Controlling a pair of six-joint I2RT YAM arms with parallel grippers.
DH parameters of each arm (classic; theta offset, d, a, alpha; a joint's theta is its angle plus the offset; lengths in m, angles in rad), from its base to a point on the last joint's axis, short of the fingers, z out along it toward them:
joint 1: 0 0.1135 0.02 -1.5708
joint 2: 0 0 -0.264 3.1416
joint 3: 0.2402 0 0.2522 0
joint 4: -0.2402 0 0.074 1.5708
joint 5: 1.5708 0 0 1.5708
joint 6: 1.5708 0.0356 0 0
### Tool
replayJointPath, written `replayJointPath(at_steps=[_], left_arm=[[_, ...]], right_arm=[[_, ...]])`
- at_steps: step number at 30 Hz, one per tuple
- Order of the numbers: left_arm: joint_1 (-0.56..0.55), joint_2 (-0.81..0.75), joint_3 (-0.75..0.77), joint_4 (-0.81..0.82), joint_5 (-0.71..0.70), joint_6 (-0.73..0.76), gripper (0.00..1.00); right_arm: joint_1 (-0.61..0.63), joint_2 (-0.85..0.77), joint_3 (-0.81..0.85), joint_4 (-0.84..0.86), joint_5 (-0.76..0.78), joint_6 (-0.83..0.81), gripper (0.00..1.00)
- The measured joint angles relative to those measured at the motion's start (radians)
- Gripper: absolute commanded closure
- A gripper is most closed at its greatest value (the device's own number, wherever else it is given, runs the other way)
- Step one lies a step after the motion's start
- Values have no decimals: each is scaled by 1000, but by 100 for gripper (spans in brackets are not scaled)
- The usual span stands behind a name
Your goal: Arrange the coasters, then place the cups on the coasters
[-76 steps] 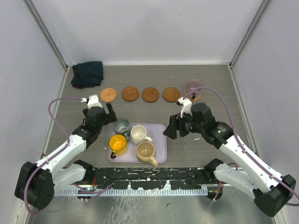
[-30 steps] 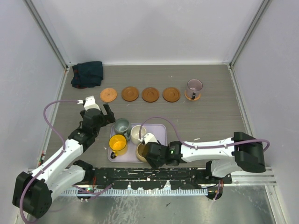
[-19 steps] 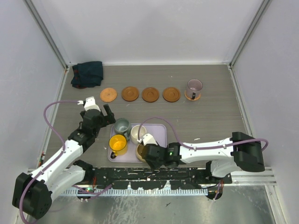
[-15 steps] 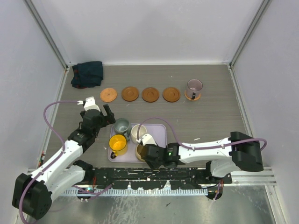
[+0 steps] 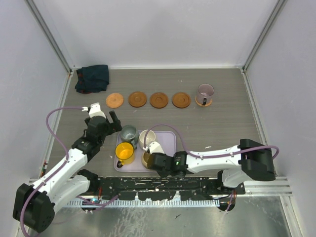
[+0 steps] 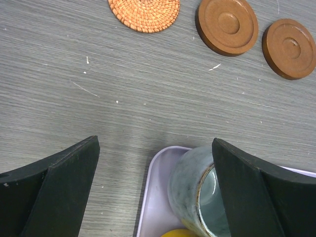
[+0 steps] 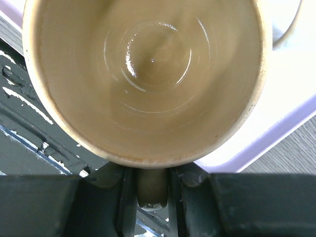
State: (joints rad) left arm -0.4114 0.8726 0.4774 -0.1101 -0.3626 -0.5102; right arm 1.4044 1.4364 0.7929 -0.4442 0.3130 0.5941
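Observation:
Four bare brown coasters (image 5: 138,98) lie in a row at the back. A fifth coaster (image 5: 205,102) on the right carries the purple-grey cup (image 5: 205,92). The lavender tray (image 5: 170,143) holds the grey-green cup (image 5: 129,133), white cup (image 5: 146,139), yellow cup (image 5: 124,152) and tan cup (image 7: 148,74). My right gripper (image 5: 150,160) reaches in from the tray's near side, and its fingers (image 7: 113,197) are shut on the tan cup's handle (image 7: 153,190). My left gripper (image 6: 154,148) hangs open over the tray's far left corner, with the grey-green cup (image 6: 197,192) by its right finger.
A dark teal cloth (image 5: 92,78) lies in the back left corner. Grey walls close in the table on three sides. A black rail (image 5: 158,195) runs along the near edge, just in front of the right gripper. The leftmost coaster (image 6: 144,10) is woven.
My right gripper's jaws have closed in on the tan cup's handle, and the arm has crept slightly left. The left arm has hardly moved.

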Motion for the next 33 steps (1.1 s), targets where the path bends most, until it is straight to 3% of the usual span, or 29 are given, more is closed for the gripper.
replayJointPath(at_steps=[7, 12, 19, 24, 27, 33], left_arm=[[0, 0, -1, 0, 0, -2, 2], [0, 0, -4, 0, -1, -2, 2], [0, 0, -9, 0, -1, -2, 2], [0, 0, -9, 0, -1, -3, 2], [0, 0, -9, 0, -1, -5, 2], [0, 0, -9, 0, -1, -16, 2]], right_arm=[[34, -16, 32, -113, 55, 13, 99], [47, -117, 67, -248, 129, 41, 99], [47, -288, 142, -410, 311, 117, 99], [27, -321, 186, -507, 471, 156, 99], [-54, -322, 202, -497, 514, 124, 99], [-356, -314, 202, -324, 467, -84, 99]])
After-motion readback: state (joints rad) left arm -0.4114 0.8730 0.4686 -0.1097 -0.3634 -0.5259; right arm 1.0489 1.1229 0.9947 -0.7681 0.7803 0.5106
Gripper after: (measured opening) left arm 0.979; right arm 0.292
